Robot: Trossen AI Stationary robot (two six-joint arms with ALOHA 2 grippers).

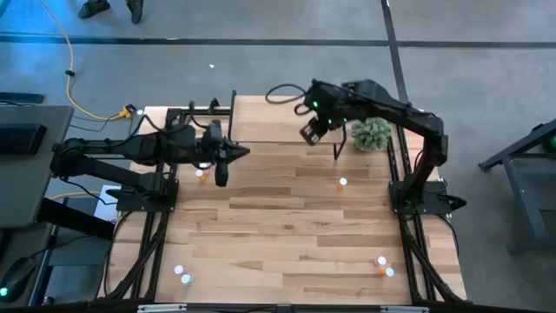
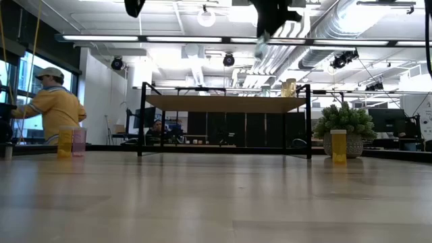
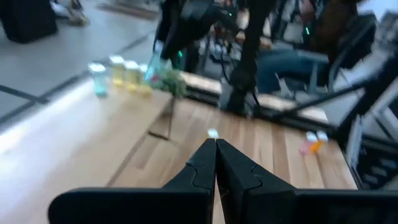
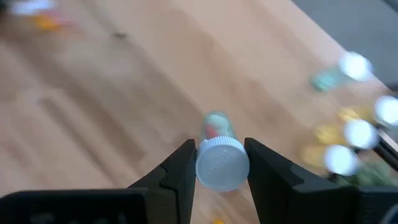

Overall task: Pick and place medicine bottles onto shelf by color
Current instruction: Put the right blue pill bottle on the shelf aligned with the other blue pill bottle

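Observation:
My right gripper (image 4: 219, 147) is shut on a pale green medicine bottle (image 4: 216, 129) with a white cap, above the shelf (image 1: 269, 122) at the table's far side. In the low view this bottle (image 2: 262, 43) hangs high over the shelf top (image 2: 226, 103). Several bottles (image 4: 348, 134) stand on the shelf near its right end. My left gripper (image 1: 243, 153) is shut and empty, raised over the table's left part, pointing toward the right. Loose bottles stand on the table: one mid-right (image 1: 341, 183), two at the left (image 1: 201, 174). My right gripper pinches the bottle between its two fingers at the white cap (image 4: 222, 164). The fingers (image 4: 180, 163) slant down from above, and the bottle lies along them, cap toward the wrist and body pointing away. It is lifted clear of the shelf and table.
A round green plant (image 1: 372, 133) sits by the shelf's right end. Two bottles (image 1: 182, 275) stand near the front left edge and two (image 1: 382, 265) near the front right. A person (image 2: 54, 108) stands in the room beyond the table's left side.

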